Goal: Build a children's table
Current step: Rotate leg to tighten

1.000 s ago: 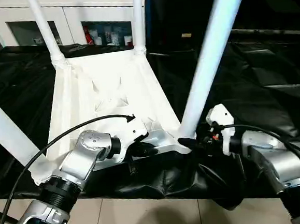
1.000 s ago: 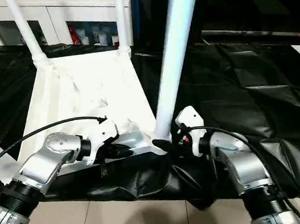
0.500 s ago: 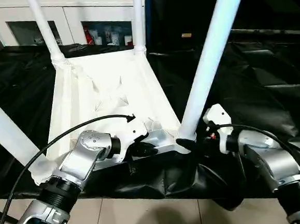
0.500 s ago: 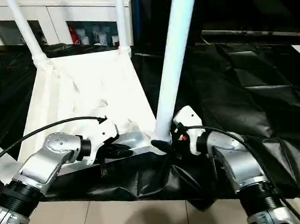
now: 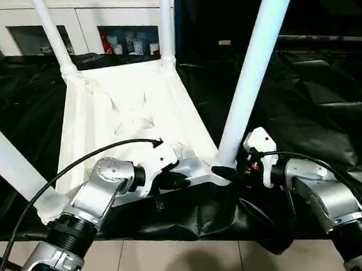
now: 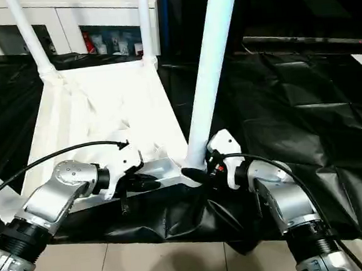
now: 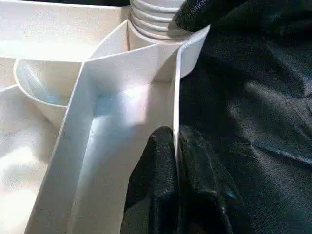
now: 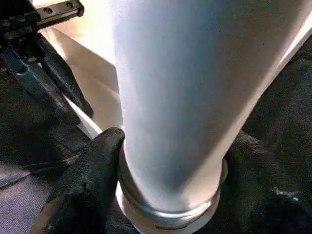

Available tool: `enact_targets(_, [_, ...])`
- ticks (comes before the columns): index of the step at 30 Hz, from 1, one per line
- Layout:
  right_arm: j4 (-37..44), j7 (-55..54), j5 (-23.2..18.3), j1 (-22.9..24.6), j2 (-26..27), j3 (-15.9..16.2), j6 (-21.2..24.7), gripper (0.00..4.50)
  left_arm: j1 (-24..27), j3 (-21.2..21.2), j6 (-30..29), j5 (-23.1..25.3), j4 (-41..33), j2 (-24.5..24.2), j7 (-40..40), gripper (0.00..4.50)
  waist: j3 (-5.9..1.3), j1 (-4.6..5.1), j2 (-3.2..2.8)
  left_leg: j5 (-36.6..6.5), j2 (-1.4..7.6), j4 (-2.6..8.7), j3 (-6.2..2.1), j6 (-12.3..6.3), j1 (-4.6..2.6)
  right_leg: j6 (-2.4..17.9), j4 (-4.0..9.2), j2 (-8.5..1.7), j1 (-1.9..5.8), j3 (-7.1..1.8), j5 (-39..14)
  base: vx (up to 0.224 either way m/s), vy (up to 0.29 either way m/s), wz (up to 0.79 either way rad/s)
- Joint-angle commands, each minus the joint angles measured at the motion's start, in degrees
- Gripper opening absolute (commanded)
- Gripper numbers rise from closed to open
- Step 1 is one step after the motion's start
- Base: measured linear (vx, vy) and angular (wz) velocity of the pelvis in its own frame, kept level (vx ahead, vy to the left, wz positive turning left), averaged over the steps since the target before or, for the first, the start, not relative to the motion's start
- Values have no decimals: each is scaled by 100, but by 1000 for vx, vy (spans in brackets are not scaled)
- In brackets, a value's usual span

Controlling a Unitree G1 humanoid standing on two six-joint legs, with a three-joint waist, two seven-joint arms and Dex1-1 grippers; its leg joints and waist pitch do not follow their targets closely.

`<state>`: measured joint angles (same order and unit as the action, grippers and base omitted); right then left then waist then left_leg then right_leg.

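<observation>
Near corner: leg (image 5: 251, 73) stands upright in socket, between right gripper (image 8: 168, 161) fingers, clasping its base.
Left gripper (image 7: 176, 161): clenched on tabletop rim (image 7: 176, 87).

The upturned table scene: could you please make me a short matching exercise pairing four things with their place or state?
Things:
1. left gripper
2. right gripper
3. table top
4. cabinet

States:
a. around the base of the near leg
b. underside up on the black sheet
c. pinching the table top's near rim
d. behind the table

Pairs: 1-c, 2-a, 3-b, 4-d
</observation>
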<state>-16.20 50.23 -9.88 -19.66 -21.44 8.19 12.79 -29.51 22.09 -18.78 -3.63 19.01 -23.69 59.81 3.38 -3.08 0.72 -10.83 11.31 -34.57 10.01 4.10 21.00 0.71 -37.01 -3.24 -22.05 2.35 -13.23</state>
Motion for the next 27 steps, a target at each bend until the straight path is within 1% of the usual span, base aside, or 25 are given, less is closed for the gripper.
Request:
enact_targets(1, [-75, -96, -79, 67, 27, -121, -20, 273, 140, -43, -83, 18, 105, -35, 25, 0, -364, -30, 14, -776, 174, 388, -47, -195, -38, 1357, 479, -424, 274, -263, -286, 0, 0, 0])
enact_targets(4, [-238, -458, -51, 75, 207, -223, 43, 272, 150, -76, -109, 13, 146, 39, -85, 0, -353, -21, 31, -828, 174, 399, -48, -173, -33, 1329, 492, -431, 269, -264, -428, 0, 0, 0])
enact_targets(5, [-288, -581, -30, 72, 256, -249, 68, 272, 151, -91, -115, 12, 163, 73, -137, 0, -347, -4, 32, -850, 168, 404, -49, -143, -25, 1305, 499, -429, 265, -263, -529, 0, 0, 0])
enact_targets(7, [-418, -934, 19, 46, 426, -320, 121, 272, 98, -129, -121, 38, 284, 202, -327, 0, -323, 20, 28, -972, 165, 424, -54, -86, -31, 1232, 539, -432, 247, -256, -878, 0, 0, 0])
enact_targets(8, [-569, -1335, 99, 3, 626, -377, 148, 272, -19, -185, -100, 102, 514, 393, -641, 0, -308, 49, 25, -1107, 168, 430, -48, -44, -43, 1195, 574, -435, 222, -263, -1162, 0, 0, 0])
enact_targets(9, [-581, -1366, 104, -2, 640, -382, 151, 272, -28, -187, -98, 107, 531, 405, -659, 0, -313, 48, 31, -1178, 152, 430, -60, 23, -53, 1123, 590, -440, 229, -262, -1389, 0, 0, 0])
enact_targets(10, [-929, -2286, 225, -169, 1050, -552, 248, 272, -344, -264, 0, 261, 1085, 779, -1286, 0, -311, 54, 66, -1161, 142, 427, -55, 38, -54, 1043, 611, -443, 215, -270, -1570, 0, 0, 0])
enact_targets(11, [-929, -2286, 225, -169, 1050, -552, 248, 272, -344, -264, 0, 261, 1085, 779, -1286, 0, -295, 59, 50, -1218, 134, 436, -49, 64, -77, 999, 645, -437, 181, -274, -1739, 0, 0, 0])
enact_targets(12, [-1056, -2611, 260, -242, 1191, -623, 282, 272, -472, -300, 37, 320, 1300, 913, -1527, 0, -309, 72, 64, -1290, 127, 437, -70, 130, -88, 948, 648, -450, 194, -275, -1921, 0, 0, 0])
enact_targets(13, [-1274, -3017, 285, -396, 1393, -704, 277, 272, -687, -333, 86, 371, 1628, 1115, -1808, 0, -312, 61, 66, -1273, 147, 460, -84, 139, -78, 899, 641, -452, 199, -271, -1868, 0, 0, 0])
enact_targets(14, [-1420, -3252, 315, -501, 1515, -739, 239, 272, -831, -364, 115, 405, 1839, 1246, -2019, 0, -298, 73, 58, -1352, 131, 454, -66, 127, -103, 903, 668, -443, 157, -277, -1935, 0, 0, 0])
enact_targets(15, [-1592, -3488, 366, -629, 1633, -749, 177, 272, -984, -378, 142, 436, 2046, 1374, -2189, 0, -298, 80, 59, -1485, 118, 455, -75, 145, -109, 889, 684, -457, 148, -280, -2106, 0, 0, 0])
enact_targets(16, [-1678, -3587, 387, -690, 1684, -746, 146, 272, -1045, -380, 152, 450, 2127, 1430, -2244, 0, -316, 64, 62, -1462, 117, 454, -93, 165, -103, 854, 676, -466, 177, -270, -2107, 0, 0, 0])
enact_targets(17, [-1797, -3724, 417, -774, 1755, -741, 102, 272, -1131, -382, 166, 471, 2240, 1507, -2321, 0, -314, 58, 58, -1403, 132, 466, -92, 136, -92, 843, 676, -466, 168, -275, -1976, 0, 0, 0])
enact_targets(18, [-2128, -3976, 531, -1015, 1943, -686, -93, 272, -1353, -379, 259, 565, 2551, 1708, -2528, 0, -320, 61, 50, -1390, 127, 458, -85, 133, -90, 877, 669, -462, 163, -279, -1846, 0, 0, 0])
enact_targets(19, [-2226, -4007, 565, -1087, 2001, -676, -162, 272, -1417, -362, 321, 605, 2663, 1760, -2553, 0, -328, 50, 59, -1342, 124, 463, -90, 123, -71, 889, 657, -466, 192, -276, -1731, 0, 0, 0])
enact_targets(20, [-2348, -3964, 587, -1210, 2110, -665, -314, 272, -1506, -360, 430, 640, 2836, 1835, -2575, 0, -333, 50, 57, -1325, 121, 452, -80, 103, -73, 901, 657, -464, 184, -280, -1678, 0, 0, 0])
enact_targets(22, [-2338, -3900, 568, -1230, 2134, -671, -386, 272, -1512, -342, 464, 658, 2849, 1826, -2545, 0, -336, 31, 59, -1264, 129, 452, -81, 40, -64, 935, 645, -473, 203, -281, -1501, 0, 0, 0])
enact_targets(23, [-2285, -3676, 502, -1244, 2147, -656, -481, 307, -1514, -337, 530, 674, 2892, 1799, -2505, 0, -338, 14, 64, -1181, 132, 450, -75, -13, -55, 960, 626, -467, 212, -281, -1314, 0, 0, 0])
enact_targets(24, [-2276, -3665, 506, -1247, 2145, -663, -541, 328, -1516, -346, 562, 664, 2925, 1792, -2486, 0, -345, -4, 78, -1117, 133, 443, -67, -62, -59, 984, 620, -473, 222, -284, -1211, 0, 0, 0])
enact_targets(25, [-2273, -3661, 507, -1249, 2144, -666, -566, 342, -1516, -350, 575, 660, 2939, 1788, -2478, 0, -347, -15, 74, -1078, 133, 442, -66, -83, -57, 994, 615, -474, 222, -283, -1171, 0, 0, 0])
enact_targets(26, [-2224, -3551, 552, -1239, 2064, -612, -590, 344, -1479, -326, 629, 667, 2929, 1718, -2384, 0, -348, -33, 67, -1050, 130, 444, -66, -101, -50, 998, 614, -474, 227, -277, -1141, 0, 0, 0])
enact_targets(27, [-2175, -3458, 583, -1232, 1948, -583, -654, 351, -1434, -327, 715, 654, 2919, 1636, -2255, 0, -339, -30, 68, -1065, 133, 455, -71, -110, -40, 989, 619, -475, 232, -274, -1184, 0, 0, 0])
